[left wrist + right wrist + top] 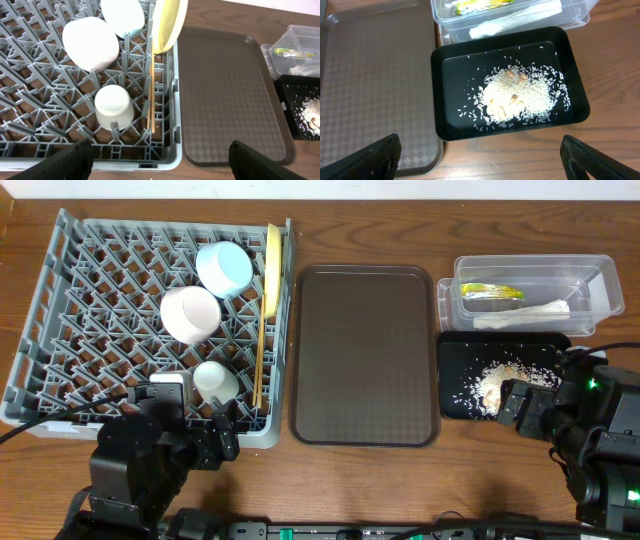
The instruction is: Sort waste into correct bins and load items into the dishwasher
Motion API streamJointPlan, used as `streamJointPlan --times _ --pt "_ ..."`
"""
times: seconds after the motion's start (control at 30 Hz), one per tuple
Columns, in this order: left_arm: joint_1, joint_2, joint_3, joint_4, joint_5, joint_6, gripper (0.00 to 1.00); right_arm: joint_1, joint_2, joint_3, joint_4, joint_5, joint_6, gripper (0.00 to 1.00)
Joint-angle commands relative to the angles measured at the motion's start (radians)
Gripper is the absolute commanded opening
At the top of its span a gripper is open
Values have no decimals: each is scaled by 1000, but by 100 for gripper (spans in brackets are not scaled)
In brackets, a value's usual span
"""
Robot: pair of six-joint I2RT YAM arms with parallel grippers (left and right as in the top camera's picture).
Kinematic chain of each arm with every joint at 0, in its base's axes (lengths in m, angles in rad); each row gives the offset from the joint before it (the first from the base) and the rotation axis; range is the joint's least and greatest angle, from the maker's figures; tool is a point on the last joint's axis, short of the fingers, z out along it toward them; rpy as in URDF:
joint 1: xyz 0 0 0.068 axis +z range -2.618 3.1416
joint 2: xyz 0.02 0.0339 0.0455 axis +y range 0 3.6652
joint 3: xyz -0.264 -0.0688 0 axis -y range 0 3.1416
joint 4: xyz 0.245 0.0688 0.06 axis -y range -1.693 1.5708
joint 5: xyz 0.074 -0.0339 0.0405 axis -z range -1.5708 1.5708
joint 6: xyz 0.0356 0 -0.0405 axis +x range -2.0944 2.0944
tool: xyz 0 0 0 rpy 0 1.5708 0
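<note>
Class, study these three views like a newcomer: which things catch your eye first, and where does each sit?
The big grey dish rack on the left dominates, with the light-blue bowl, white bowl, small cup and yellow plate on edge in it. On the right, whitish rice scraps stand out against the black tray, next to the clear tub.

Overhead: straight down, far. Left wrist: near rack (125,155). Right wrist: near black tray (455,90). Brown tray (365,350) shared.

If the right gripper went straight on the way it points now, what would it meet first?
Most likely the black tray, landing on the rice scraps inside; the right gripper sits well above the table.
</note>
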Motion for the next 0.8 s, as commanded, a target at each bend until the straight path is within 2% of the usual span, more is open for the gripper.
streamJointPlan --times 0.0,0.37,0.47,0.77 --pt "5 -3 -7 1 -5 -2 89 3 -3 -6 -2 7 -6 99" --pt "5 -3 -7 1 -5 -2 89 3 -57 -21 32 15 -37 99" --pt "5 -3 -7 1 -5 -2 89 3 -140 -83 135 14 -53 99" --pt "5 -3 -7 1 -5 -2 89 57 -536 -437 542 23 -90 99"
